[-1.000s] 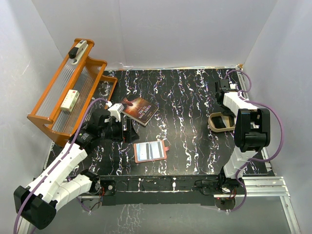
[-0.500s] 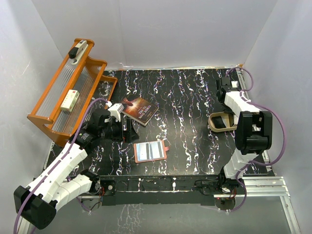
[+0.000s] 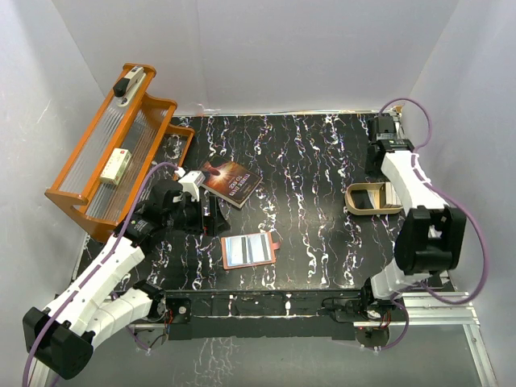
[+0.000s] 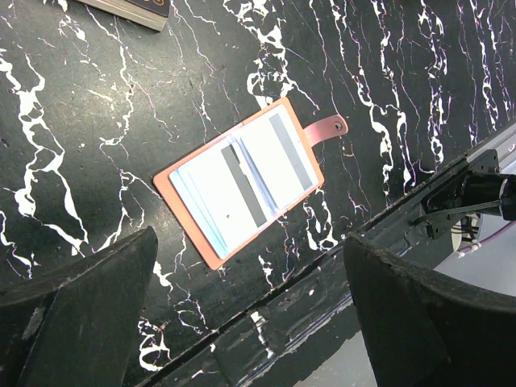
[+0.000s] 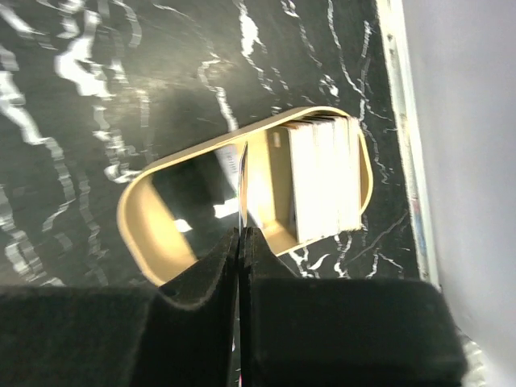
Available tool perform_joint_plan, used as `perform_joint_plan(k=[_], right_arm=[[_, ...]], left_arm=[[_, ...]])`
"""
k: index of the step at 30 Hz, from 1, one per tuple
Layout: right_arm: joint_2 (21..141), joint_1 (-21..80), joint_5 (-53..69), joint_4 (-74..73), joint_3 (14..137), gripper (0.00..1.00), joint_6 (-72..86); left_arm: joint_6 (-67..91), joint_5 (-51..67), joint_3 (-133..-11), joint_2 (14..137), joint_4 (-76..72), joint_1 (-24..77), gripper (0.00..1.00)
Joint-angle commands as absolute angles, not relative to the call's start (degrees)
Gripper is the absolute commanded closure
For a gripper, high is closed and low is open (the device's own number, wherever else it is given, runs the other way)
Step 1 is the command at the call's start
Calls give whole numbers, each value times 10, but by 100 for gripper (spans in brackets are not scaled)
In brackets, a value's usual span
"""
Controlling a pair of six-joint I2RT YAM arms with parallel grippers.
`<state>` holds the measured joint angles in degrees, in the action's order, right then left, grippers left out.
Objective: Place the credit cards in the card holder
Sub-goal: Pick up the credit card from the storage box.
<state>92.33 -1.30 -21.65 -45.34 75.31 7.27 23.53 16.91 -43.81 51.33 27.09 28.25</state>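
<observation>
The right gripper (image 5: pixel 242 234) has its fingers pressed tight on a thin white plastic credit card (image 5: pixel 241 185), seen edge-on. Just beyond its fingertips lies a beige-gold oval tin (image 5: pixel 141 201), with a stack of white cards (image 5: pixel 322 177) standing at its right end. The left gripper (image 4: pixel 250 242) is spread wide and holds nothing. Between and ahead of its fingers, the reddish-brown leather card holder (image 4: pixel 322 129) lies open on the black white-veined table (image 4: pixel 97 121), with pale grey-striped cards (image 4: pixel 250 173) tucked in it.
</observation>
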Motion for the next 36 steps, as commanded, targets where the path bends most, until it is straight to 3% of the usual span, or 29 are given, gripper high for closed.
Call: perform_joint_plan(k=[1, 6, 16, 24, 36], right_arm=[[832, -16, -89, -447, 783, 100, 106], [763, -3, 80, -421, 760, 100, 150], [667, 196, 170, -276, 647, 100, 307], [612, 304, 291, 21, 477, 100, 524], [578, 402, 288, 204, 410, 100, 616]], left_arm=[[229, 169, -436, 509, 278, 284, 2], [247, 163, -435, 493, 279, 284, 5], [428, 274, -413, 453, 192, 283, 19], [542, 309, -395, 452, 83, 284, 42], [637, 340, -388, 486, -38, 283, 61]])
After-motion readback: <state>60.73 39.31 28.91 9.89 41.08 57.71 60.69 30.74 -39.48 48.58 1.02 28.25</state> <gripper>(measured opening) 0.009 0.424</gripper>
